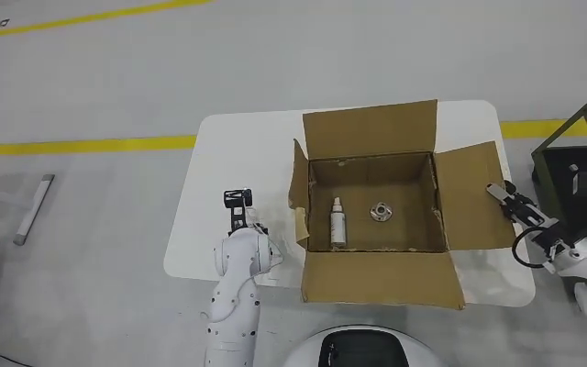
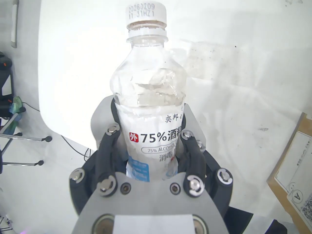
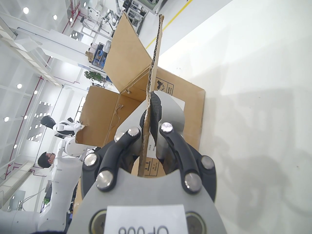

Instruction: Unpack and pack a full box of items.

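The box (image 1: 371,128) stands on the table (image 1: 238,147), between the two end effectors. The left end effector (image 2: 148,127), left of the box, holds a bottle (image 2: 148,86) above the table. The right end effector (image 3: 150,113) clamps the box's right flap (image 3: 156,57). In the box, a spray bottle (image 1: 337,222) lies nearer the left end effector, with a round fitting (image 1: 382,212) just beside it.

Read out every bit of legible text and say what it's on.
"75%", "75% ALCOHOL": bottle label; its other characters are partly hidden.
"20260209", "11:31HZ1": bottle cap.
"A": box sticker; the rest is too small.
Box side print: too small.
Wrist tag: cut off.
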`<action>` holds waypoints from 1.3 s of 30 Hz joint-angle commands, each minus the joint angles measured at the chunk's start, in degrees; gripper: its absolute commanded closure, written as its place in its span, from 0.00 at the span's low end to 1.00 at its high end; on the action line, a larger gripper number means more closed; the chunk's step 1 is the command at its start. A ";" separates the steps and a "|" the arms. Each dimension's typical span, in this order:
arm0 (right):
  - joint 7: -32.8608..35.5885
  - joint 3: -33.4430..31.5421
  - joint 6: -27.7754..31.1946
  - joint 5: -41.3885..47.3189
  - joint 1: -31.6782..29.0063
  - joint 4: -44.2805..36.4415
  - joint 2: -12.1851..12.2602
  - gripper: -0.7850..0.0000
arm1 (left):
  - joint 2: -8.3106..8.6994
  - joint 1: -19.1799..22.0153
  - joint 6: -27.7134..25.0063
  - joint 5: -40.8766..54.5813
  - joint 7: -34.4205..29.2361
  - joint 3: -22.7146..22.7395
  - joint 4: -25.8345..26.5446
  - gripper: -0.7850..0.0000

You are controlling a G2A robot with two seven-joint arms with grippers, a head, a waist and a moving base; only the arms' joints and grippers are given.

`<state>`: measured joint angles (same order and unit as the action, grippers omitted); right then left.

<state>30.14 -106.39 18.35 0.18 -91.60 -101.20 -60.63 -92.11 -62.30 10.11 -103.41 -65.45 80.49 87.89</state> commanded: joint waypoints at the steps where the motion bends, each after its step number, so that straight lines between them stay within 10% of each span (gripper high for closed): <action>1: -0.03 0.00 0.06 -0.05 0.03 -0.01 0.01 1.00 | -0.11 0.16 0.32 0.69 0.16 -0.44 -1.47 1.00; 5: -0.05 0.05 0.01 -0.21 0.05 -0.03 0.02 0.68 | -0.31 0.70 1.10 1.52 0.69 -1.31 -3.96 0.74; 6: -0.05 0.06 -0.02 -0.21 0.06 -0.06 0.02 0.61 | -0.37 0.84 1.23 1.76 0.73 -1.55 -4.32 0.54; 7: -0.05 0.03 -0.08 -0.20 0.08 -0.14 0.02 0.35 | -0.43 0.98 1.22 2.15 0.56 -1.80 -4.60 0.00; 8: -0.12 -0.07 -0.17 -0.25 0.10 -0.25 0.03 0.01 | -0.47 1.16 1.08 2.34 0.35 -2.01 -4.80 0.00; 9: -0.22 -0.28 -0.25 -0.45 0.11 -0.48 0.05 0.00 | -0.50 1.32 1.13 2.37 0.13 -2.17 -4.93 0.00; 21: -5.05 -6.42 -1.27 -7.65 -0.40 -10.25 0.40 0.04 | -0.47 0.77 1.23 2.05 -1.78 -2.26 -1.23 0.00; 22: -4.92 -6.98 -1.00 -8.75 -0.16 -12.31 0.48 0.51 | -0.47 0.61 1.22 2.13 -1.81 -2.29 -0.58 0.00; 27: -3.69 -5.63 -1.93 -9.81 1.51 -19.72 0.65 1.00 | -0.42 -0.28 1.64 2.52 -2.02 -1.82 2.05 0.00; 39: 6.19 19.55 -11.88 -26.38 12.32 -17.96 0.48 1.00 | -0.30 -0.99 1.42 1.61 -1.03 -1.76 3.63 0.00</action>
<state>35.66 -89.13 7.00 -24.49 -80.36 -119.95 -60.09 -92.40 -63.29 11.52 -101.83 -66.47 78.73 91.52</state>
